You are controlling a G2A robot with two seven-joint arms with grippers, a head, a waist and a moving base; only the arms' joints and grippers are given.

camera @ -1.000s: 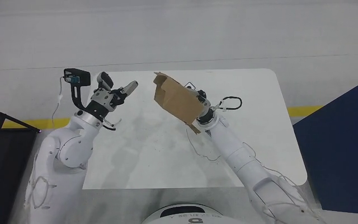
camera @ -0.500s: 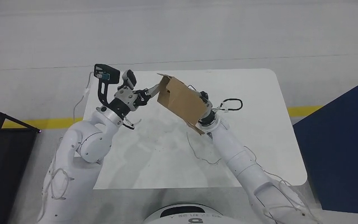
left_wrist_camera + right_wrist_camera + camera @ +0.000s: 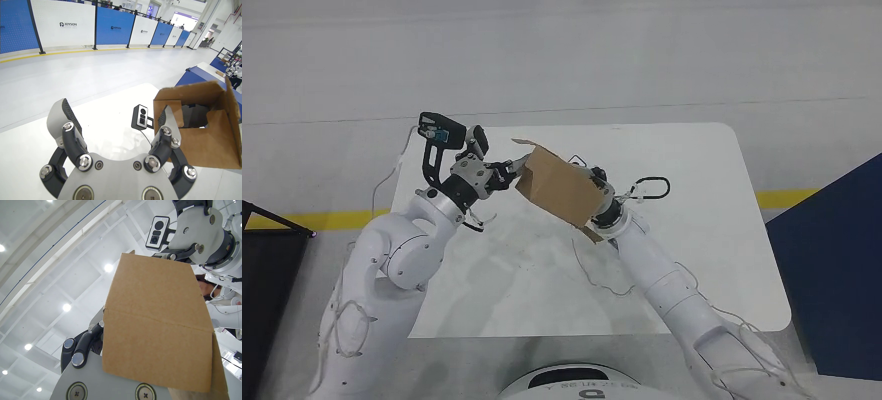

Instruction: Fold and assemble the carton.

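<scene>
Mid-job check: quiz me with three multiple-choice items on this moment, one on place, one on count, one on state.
1. Where is the brown cardboard carton? A) on the floor B) in the right end effector, above the white table C) on a shelf
2. How many cartons show? A) one B) two C) three
3. The left end effector is: A) shut B) open C) clamped on a cable
Answers: 1 B, the top view shows it held aloft; 2 A, a single carton; 3 B, it stands wide open in the left wrist view.
</scene>
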